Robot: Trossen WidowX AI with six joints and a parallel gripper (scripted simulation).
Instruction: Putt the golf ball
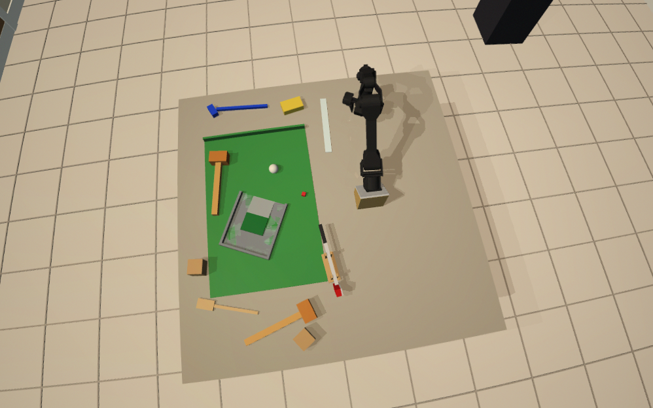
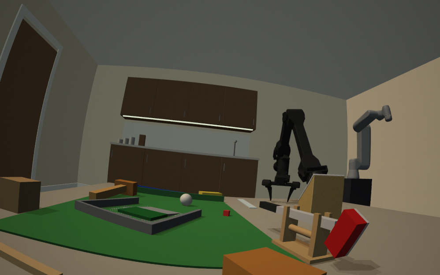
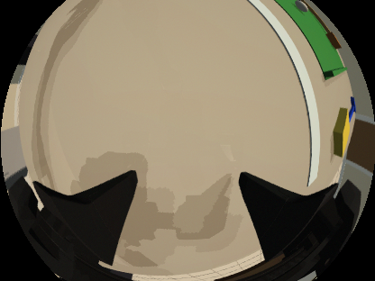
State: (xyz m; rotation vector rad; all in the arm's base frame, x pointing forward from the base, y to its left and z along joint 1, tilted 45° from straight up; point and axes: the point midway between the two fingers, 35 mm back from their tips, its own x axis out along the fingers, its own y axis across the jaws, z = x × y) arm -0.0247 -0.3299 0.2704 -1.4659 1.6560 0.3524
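A: How are the fingers (image 2: 281, 191) set?
B: Spread wide, nothing held, above the bare counter (image 1: 423, 250).
A: And the red putter (image 2: 319, 222)?
B: It is propped on a wooden stand (image 2: 301, 238) at the green mat (image 1: 284, 240) edge, well apart from them.

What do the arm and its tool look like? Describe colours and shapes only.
The arm is matte black with blocky, boxy links on a tan block base topped by a pale plate. The tool has two black fingers tapering to points. No cables or markings show.
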